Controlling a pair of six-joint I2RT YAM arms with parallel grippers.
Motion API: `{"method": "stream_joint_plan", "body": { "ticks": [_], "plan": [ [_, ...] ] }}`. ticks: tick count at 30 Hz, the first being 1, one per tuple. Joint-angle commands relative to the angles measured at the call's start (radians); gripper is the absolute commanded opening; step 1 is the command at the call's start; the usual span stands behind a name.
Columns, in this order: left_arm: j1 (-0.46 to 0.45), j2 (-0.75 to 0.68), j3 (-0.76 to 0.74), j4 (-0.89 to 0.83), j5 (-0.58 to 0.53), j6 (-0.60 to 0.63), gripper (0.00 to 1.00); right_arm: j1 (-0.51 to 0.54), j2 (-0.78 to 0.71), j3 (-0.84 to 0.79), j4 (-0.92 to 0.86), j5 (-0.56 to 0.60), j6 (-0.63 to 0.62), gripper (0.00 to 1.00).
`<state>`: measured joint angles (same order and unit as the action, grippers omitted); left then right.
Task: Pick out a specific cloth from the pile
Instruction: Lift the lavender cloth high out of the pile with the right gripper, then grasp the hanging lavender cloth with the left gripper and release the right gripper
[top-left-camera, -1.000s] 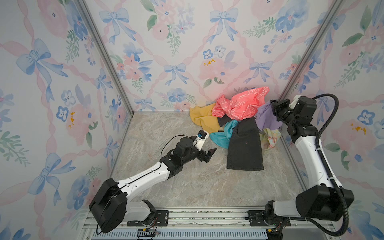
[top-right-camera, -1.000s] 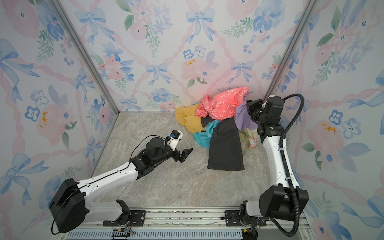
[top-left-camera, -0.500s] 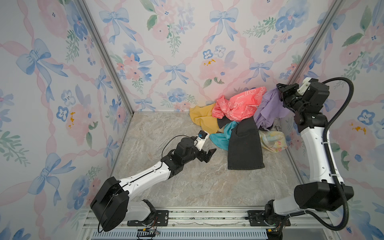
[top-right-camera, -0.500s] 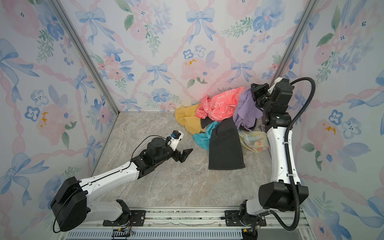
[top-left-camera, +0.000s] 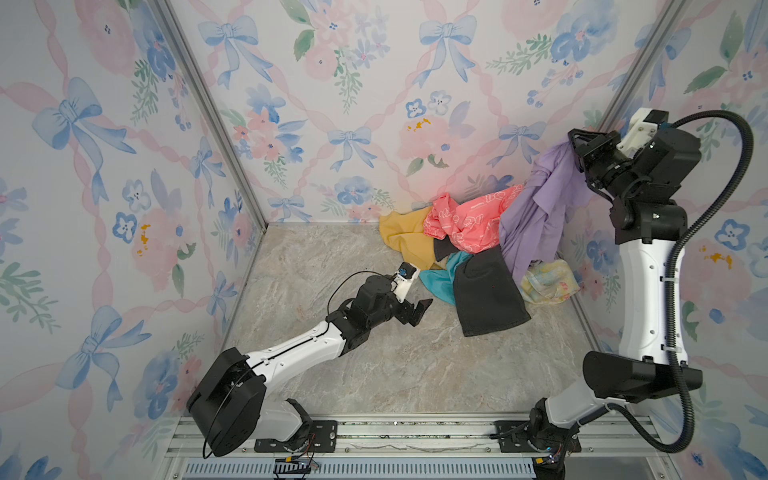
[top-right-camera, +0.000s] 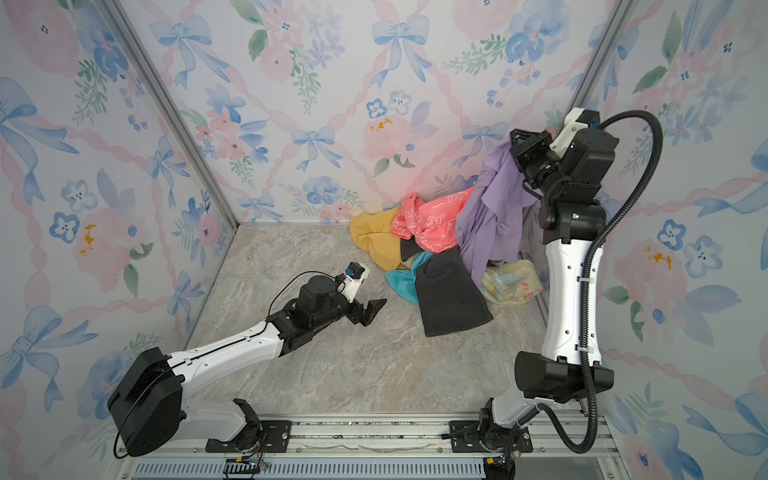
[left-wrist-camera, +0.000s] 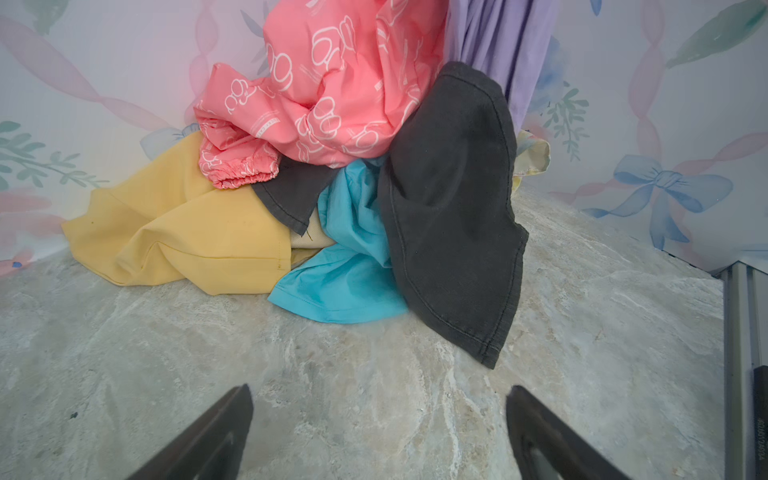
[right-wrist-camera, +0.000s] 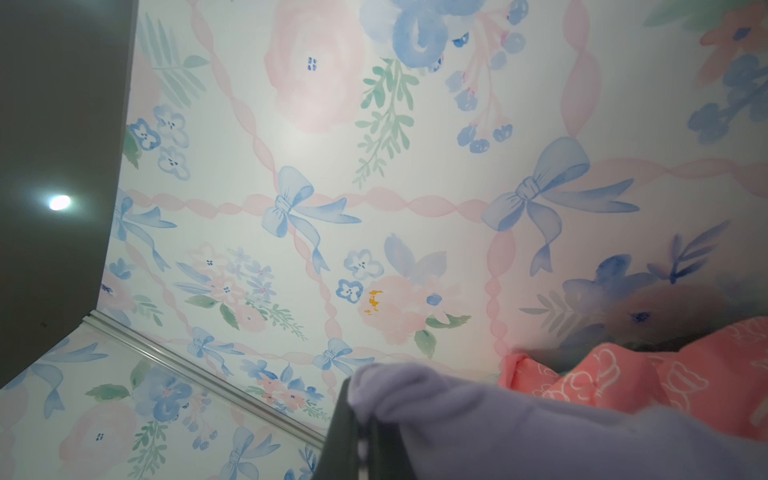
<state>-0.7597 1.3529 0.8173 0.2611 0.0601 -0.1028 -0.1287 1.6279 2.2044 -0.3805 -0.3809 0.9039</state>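
Up near the back right corner, the right pincer (top-left-camera: 575, 144) is pinching the top of the purple cloth (top-left-camera: 536, 212). The purple cloth hangs down, and its bottom end lies on the pile (top-left-camera: 461, 226). Low over the bench (top-left-camera: 374, 365), the left pincer (top-left-camera: 417, 312) is spread wide and holds nothing, near the teal cloth (top-left-camera: 438, 282).

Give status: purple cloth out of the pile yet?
Done: right gripper is shut on the purple cloth and holds its top high. In hand: the cloth hangs stretched, lower end touching the pile. To do: lift it clear and set it apart. Left gripper is open, empty.
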Motion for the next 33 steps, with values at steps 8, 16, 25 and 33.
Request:
{"method": "stream_joint_plan", "body": {
  "ticks": [8, 16, 25, 33],
  "plan": [
    [0.000, 0.019, 0.038, 0.022, -0.013, -0.058, 0.96, 0.017, 0.129, 0.351, -0.102, -0.087, -0.086, 0.00],
    [-0.013, 0.034, 0.148, 0.074, 0.010, -0.108, 0.97, 0.038, 0.087, 0.351, -0.114, -0.125, -0.104, 0.00],
    [-0.092, 0.290, 0.525, 0.117, -0.033, -0.121, 0.98, 0.139, -0.079, 0.110, -0.115, -0.113, -0.183, 0.00],
    [-0.112, 0.567, 0.850, 0.217, -0.011, -0.160, 0.98, 0.179, -0.239, -0.171, 0.007, -0.090, -0.147, 0.00]
  ]
}}
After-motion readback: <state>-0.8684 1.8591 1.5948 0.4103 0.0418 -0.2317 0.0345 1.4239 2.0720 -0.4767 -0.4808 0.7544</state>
